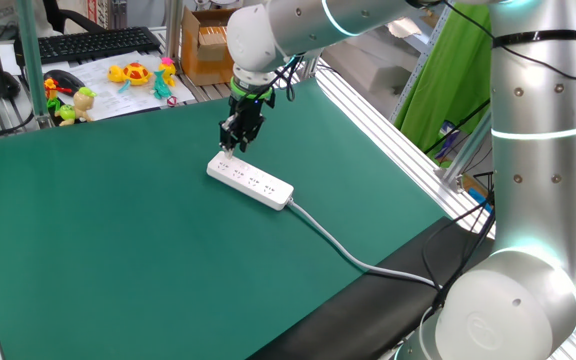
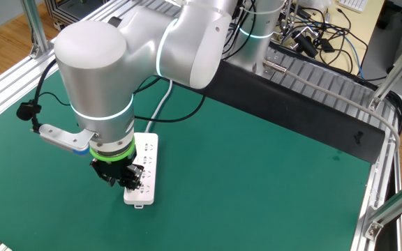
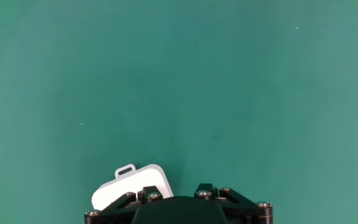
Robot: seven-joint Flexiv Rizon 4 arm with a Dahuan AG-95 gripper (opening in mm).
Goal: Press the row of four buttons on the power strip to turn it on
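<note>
Green matting covers the table, aluminium rails run along its edges, and I see clutter past the far side: a black keyboard, small coloured toys, a cardboard box. My gripper points straight down at one end of the power strip, which lies flat on the mat directly under it and runs away from it toward the arm's base side. The white cable leaves the strip's far end from the gripper and trails off the table edge. In the other fixed view the gripper sits low over the strip, near the end opposite the cable; contact I cannot confirm. The four buttons run along the strip's top, too small for me to read on or off. In the hand view only the rounded end of the strip with its small tab pokes out just ahead of the gripper body; the fingers show along the bottom edge there. I cannot tell how far the fingers are spread, and nothing appears to be held.
</note>
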